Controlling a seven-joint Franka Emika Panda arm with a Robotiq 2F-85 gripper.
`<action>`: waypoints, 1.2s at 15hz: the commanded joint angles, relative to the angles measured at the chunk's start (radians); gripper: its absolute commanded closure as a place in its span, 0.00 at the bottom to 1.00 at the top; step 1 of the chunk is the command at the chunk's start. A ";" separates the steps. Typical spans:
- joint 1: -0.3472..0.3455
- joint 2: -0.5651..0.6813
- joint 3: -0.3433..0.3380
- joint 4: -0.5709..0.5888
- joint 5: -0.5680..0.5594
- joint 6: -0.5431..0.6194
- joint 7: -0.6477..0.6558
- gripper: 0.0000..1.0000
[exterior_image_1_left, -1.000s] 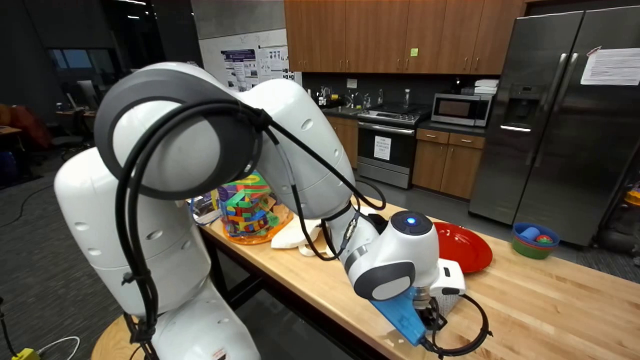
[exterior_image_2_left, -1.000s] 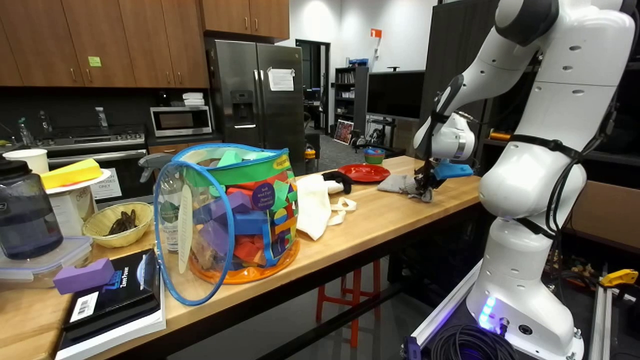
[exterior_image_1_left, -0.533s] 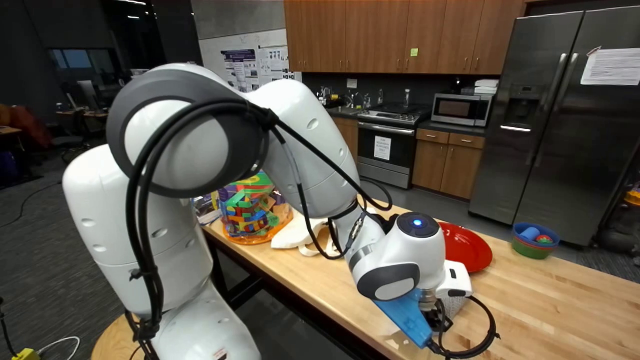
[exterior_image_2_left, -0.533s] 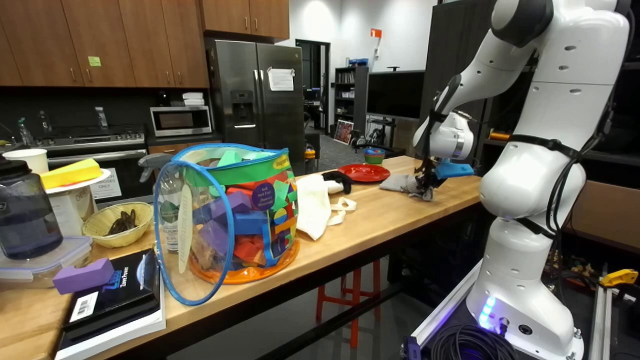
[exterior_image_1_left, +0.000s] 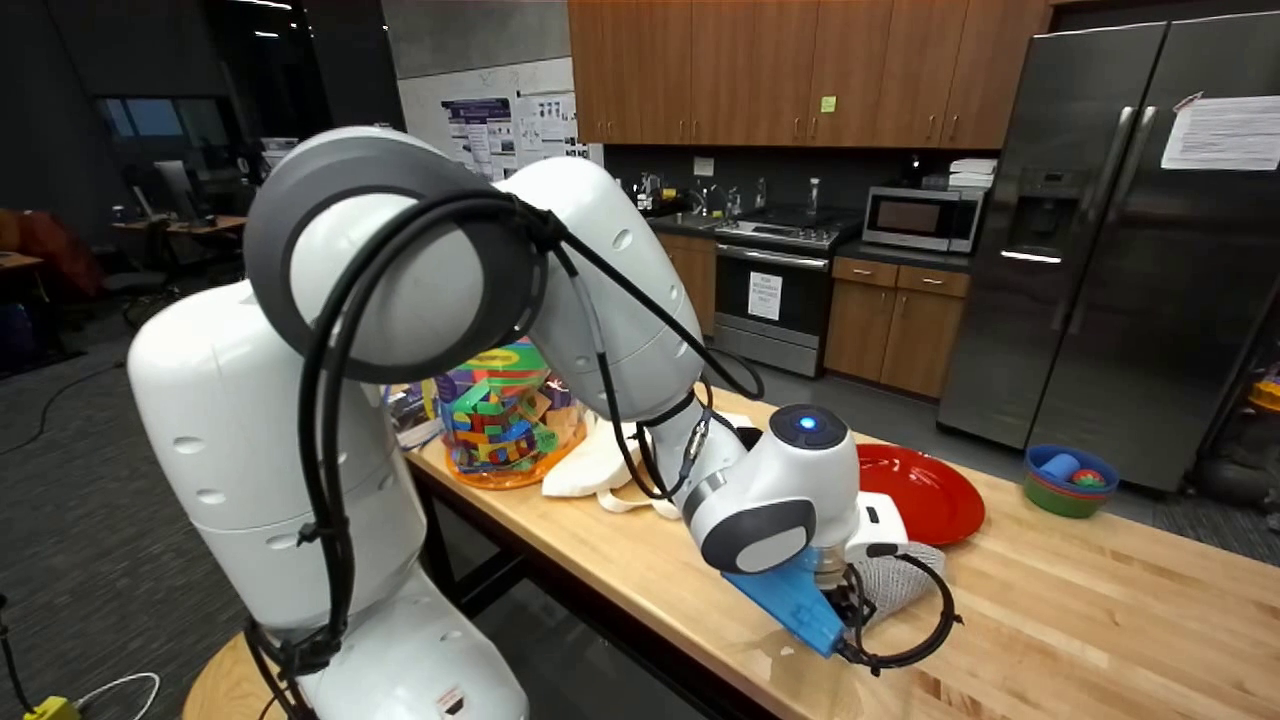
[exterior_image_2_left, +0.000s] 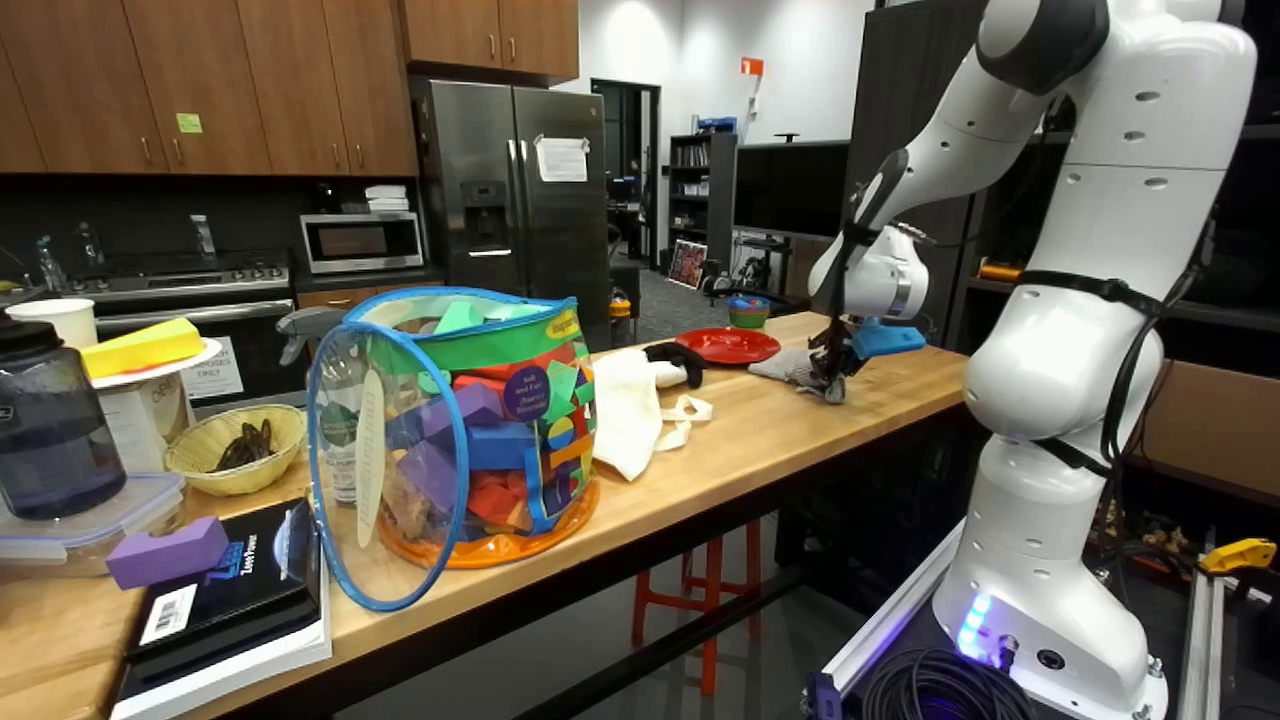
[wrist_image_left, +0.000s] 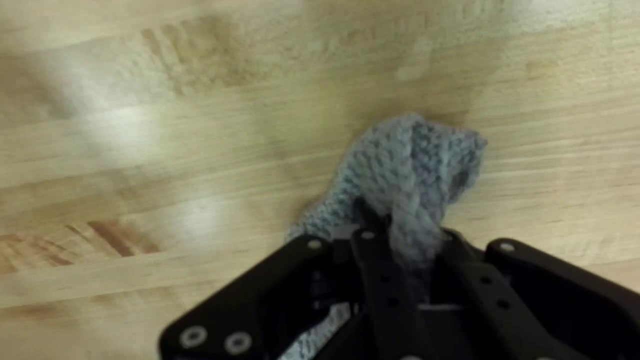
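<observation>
Gray knitted cloth (wrist_image_left: 390, 170) is bunched in my grip at a long wooden bench (exterior_image_2_left: 770, 420), near the edge on my side; its far end seems to lie on the wood. My white arm (exterior_image_2_left: 1120, 260) rises beside the bench, bends high up and slopes down over that edge, ending low. Near the cloth, a red plate (exterior_image_1_left: 925, 500) sits flat. My black hand (wrist_image_left: 412, 250) points downward, pinching a fold between its fingers (wrist_image_left: 382, 290); in the wrist view, a crumpled tip of knit pokes out past them.
</observation>
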 joint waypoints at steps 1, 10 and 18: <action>0.034 0.009 0.027 -0.012 0.009 0.021 -0.005 0.96; 0.080 -0.004 0.121 -0.037 -0.034 0.045 0.071 0.96; 0.085 -0.036 0.277 -0.063 -0.170 0.060 0.235 0.96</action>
